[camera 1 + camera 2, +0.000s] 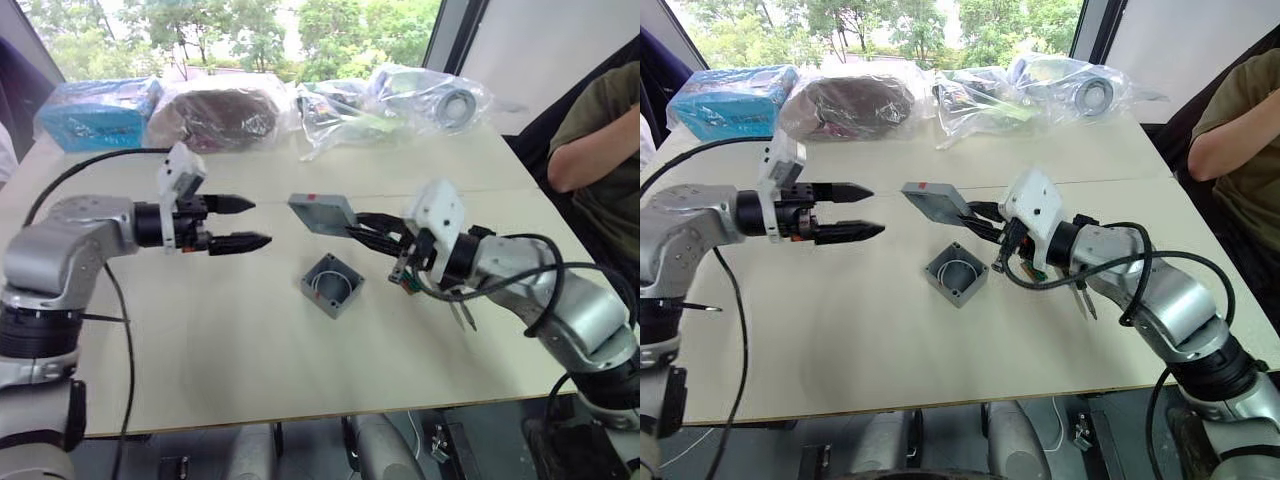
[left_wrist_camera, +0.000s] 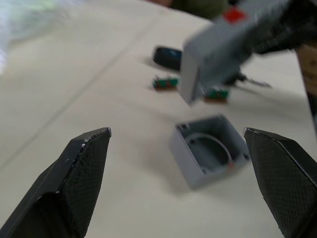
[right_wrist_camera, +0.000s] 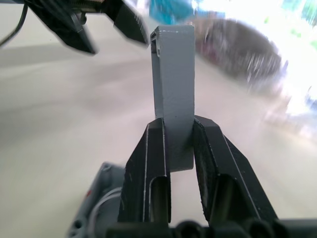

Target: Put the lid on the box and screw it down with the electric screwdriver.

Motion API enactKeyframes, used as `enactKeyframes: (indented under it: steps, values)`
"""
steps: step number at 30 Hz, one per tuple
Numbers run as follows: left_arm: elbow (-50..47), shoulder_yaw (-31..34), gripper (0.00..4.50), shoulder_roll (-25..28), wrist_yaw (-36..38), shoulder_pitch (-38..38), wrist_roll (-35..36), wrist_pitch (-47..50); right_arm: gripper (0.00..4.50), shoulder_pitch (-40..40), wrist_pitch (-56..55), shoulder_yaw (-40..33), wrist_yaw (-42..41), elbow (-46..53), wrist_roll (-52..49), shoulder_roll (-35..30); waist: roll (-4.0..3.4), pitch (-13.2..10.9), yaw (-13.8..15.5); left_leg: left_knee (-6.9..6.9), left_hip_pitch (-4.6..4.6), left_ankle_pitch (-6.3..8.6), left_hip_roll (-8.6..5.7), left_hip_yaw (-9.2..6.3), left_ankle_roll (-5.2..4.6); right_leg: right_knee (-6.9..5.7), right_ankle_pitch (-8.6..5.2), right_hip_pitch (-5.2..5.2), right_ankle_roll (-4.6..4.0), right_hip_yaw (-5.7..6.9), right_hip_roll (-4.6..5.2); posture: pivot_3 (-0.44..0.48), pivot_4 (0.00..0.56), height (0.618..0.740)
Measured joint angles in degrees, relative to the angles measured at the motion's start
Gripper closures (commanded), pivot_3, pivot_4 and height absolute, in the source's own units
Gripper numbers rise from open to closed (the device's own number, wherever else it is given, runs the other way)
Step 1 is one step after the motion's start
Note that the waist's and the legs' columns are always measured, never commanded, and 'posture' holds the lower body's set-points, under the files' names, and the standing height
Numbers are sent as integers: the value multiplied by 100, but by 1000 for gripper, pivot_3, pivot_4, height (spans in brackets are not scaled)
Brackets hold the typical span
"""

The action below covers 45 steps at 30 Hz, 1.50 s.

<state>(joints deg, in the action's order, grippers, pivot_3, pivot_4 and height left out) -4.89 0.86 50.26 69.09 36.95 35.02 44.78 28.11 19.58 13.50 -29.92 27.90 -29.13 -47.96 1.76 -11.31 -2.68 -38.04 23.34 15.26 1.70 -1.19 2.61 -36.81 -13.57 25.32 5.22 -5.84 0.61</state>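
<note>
Grey flat square lid (image 1: 322, 211) is pinched by its edge between the two black fingers of my right gripper (image 3: 179, 144), held up off the pale wooden table (image 1: 240, 330) with a small red mark on its far edge. Fingers are clamped on both faces of the plate; most of it sticks out past the fingertips.

Small square grey box (image 1: 332, 285) sits open side up on the table, just below and in front of the lid, not touching it. White wire is coiled inside, red spot on one wall.

My left gripper (image 1: 236, 222) hangs above the table to the left of the lid, level with it, black fingers (image 2: 79, 173) spread apart, nothing between them. Box lies ahead of it in the left wrist view.

Dark blue-black pen-shaped electric screwdriver (image 2: 167, 57) lies on the table beyond the box, partly hidden by the lid in the left wrist view. Two small green connector blocks (image 2: 166, 83) lie near it. A thin metal tool (image 1: 1085, 298) lies on the table under my right forearm; can't tell what it is.

Far edge of the table: a blue packet (image 1: 98, 112) and several clear plastic bags (image 1: 420, 98) holding parts. A person's arm (image 1: 590, 150) in an olive sleeve is at the right.
</note>
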Motion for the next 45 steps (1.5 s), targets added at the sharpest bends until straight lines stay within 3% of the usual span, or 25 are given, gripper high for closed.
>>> enactKeyframes:
  steps: [6, 9, 13, 19, 23, 45]
  values:
    - [329, -371, 24, 389, 1036, 162, -229, -426, 4308, -354, -3067, 269, -544, -912, 2449, 76, 0, 0, 12, -3, 2, 0, -1, 2, 0, 0, -1, 0, -2, -1, 0, 0, 150, 740]
    - [400, -474, 24, 462, 1324, 175, -276, -508, 4308, -472, -4815, 358, -259, -1548, 3844, 59, 1, 0, 5, -4, 1, 0, -1, 4, 0, -1, -1, 1, -2, -3, 0, 0, 150, 740]
    - [526, -475, 24, 480, 1519, 193, -401, -614, 4308, -538, -6071, 327, 587, -2103, 5559, 201, 0, -1, -16, -7, 0, -1, -1, 7, 1, -24, -2, 10, -4, -6, -2, 0, 150, 740]
    - [645, -582, 24, 466, 1668, 229, -543, -761, 4308, -869, -6333, 21, 1760, -2255, 7022, 488, 1, 0, -4, -8, -2, -2, -2, 3, 2, -32, -2, 9, -4, -8, -4, 0, 150, 740]
    - [639, -608, 24, 450, 1670, 239, -581, -762, 4308, -1035, -6115, -25, 2080, -2255, 7613, 642, 1, 0, -6, -11, -3, -3, -3, 5, 3, -32, -2, 7, -5, -13, -3, 0, 150, 740]
    - [513, -606, 24, 491, 1657, 151, -593, -776, 4308, -1239, -6038, 102, 2625, -2673, 8058, 742, 2, 1, -13, -12, -7, -3, -3, 4, 2, -37, 0, 3, -2, -13, -4, 0, 150, 740]
